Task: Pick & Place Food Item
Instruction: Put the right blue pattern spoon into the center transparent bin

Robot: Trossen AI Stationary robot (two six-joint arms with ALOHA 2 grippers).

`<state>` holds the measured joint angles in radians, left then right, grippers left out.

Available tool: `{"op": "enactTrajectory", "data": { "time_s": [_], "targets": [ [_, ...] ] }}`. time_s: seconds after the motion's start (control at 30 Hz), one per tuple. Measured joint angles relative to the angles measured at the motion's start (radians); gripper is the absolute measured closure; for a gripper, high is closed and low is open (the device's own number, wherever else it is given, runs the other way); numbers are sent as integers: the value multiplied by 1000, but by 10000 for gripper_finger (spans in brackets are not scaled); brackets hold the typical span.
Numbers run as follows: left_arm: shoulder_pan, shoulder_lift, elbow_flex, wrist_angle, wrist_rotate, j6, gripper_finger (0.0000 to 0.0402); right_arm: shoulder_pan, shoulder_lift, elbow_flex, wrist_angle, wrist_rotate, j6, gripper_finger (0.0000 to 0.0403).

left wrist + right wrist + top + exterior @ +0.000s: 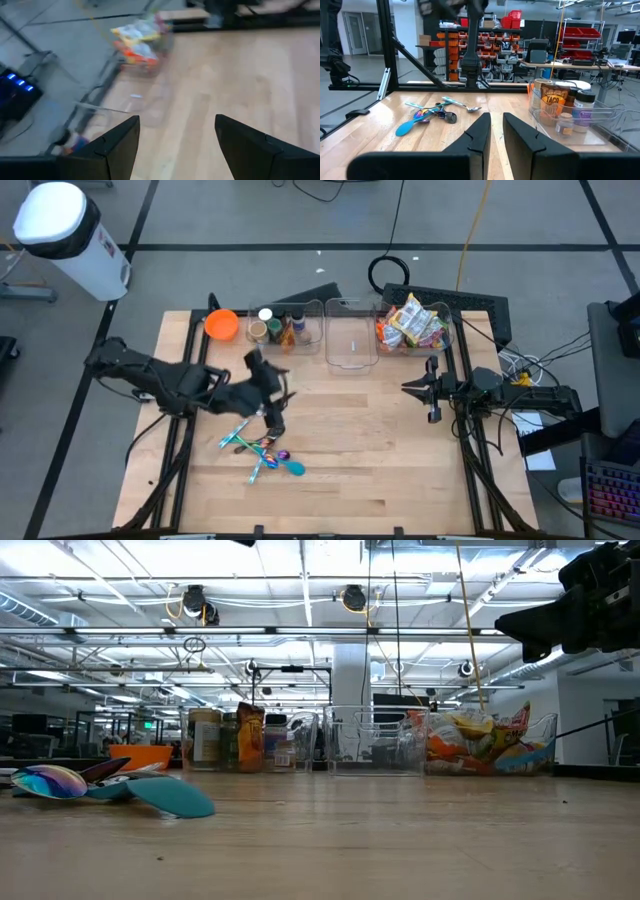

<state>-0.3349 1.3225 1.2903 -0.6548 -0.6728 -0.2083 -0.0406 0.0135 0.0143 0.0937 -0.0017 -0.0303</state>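
Observation:
Snack packets [410, 325] fill the clear bin at the table's far right, also seen as packets [137, 42] in the left wrist view. Jars and bottles [278, 328] stand in the far left bin [560, 112]. Between them sits an empty clear bin [350, 340]. My left gripper [278, 412] hangs open above the table's left middle, over the utensils, with nothing between its fingers [177, 125]. My right gripper [432, 392] rests shut at the table's right side, level, its fingers [496, 132] nearly together and holding nothing.
An orange bowl [221, 324] stands at the far left corner. Several colourful spoons and utensils [262, 452] lie at the near left of the table; the teal spoon [150, 795] is nearest the front. Bare wood lies across the middle and near right [380, 450].

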Motion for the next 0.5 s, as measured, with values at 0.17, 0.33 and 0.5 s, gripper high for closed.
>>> {"op": "enactTrajectory", "data": {
  "time_s": [0.17,0.33,0.5],
  "targets": [
    [-59,-60,-144,181,93,63,135,0,0,0,0,0,0,360],
    [-88,-145,-253,266,122,83,135,0,0,0,0,0,0,360],
    [-113,-260,-384,388,123,99,135,0,0,0,0,0,0,360]
  ]
}}
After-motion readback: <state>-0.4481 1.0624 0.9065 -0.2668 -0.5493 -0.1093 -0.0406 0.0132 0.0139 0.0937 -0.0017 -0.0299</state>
